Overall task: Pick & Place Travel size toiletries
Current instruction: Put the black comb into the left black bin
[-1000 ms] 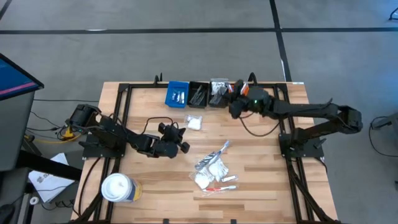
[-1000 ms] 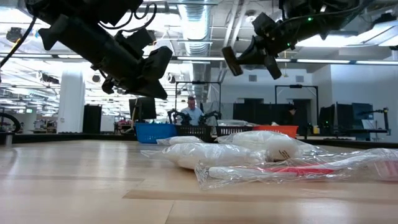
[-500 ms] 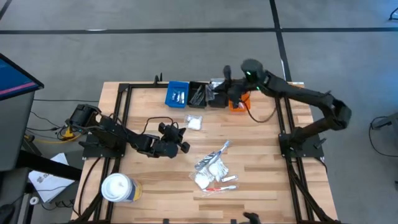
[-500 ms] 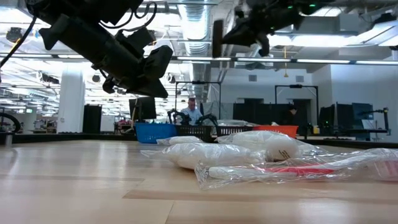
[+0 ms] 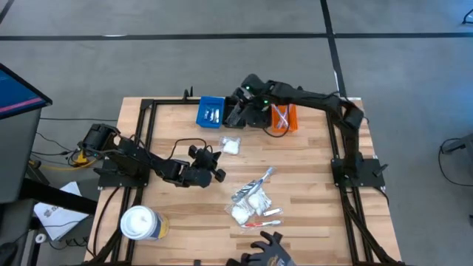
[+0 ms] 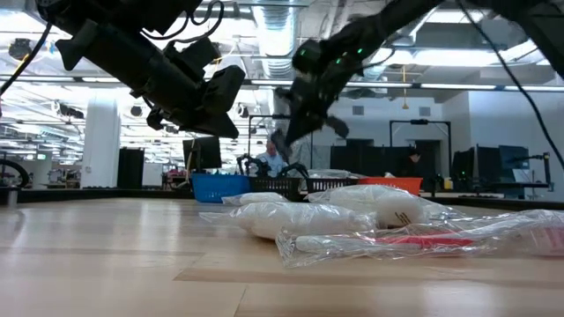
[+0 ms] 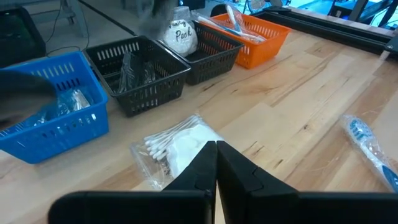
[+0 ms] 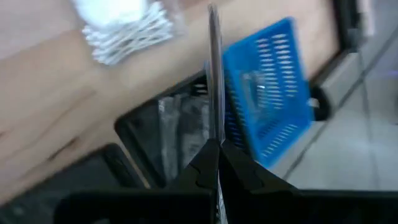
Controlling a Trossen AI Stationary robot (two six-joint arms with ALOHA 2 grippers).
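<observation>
Light, limp, slippery clear-plastic sachets of white travel toiletries (image 5: 253,199), heaped near the wooden table's (image 5: 310,185) front edge, best pinched at a crimped seam; both arms' jaws closed, the left empty, the right holding a thin clear-plastic packet.

Four bins in a row: one blue bin (image 5: 211,111), two black bins (image 5: 237,111), one orange bin (image 5: 283,117). One white tub (image 5: 139,222), two robot arms (image 5: 148,166).

Wooden counter (image 5: 310,192) with a black frame: along its far edge sit a blue bin (image 5: 211,111), two black bins (image 5: 238,113) and an orange bin (image 5: 284,118). A cotton-swab sachet (image 5: 231,145) lies near them, a pile of toiletries (image 5: 253,202) toward the near side, a white tub (image 5: 139,224) at the near left corner.
</observation>
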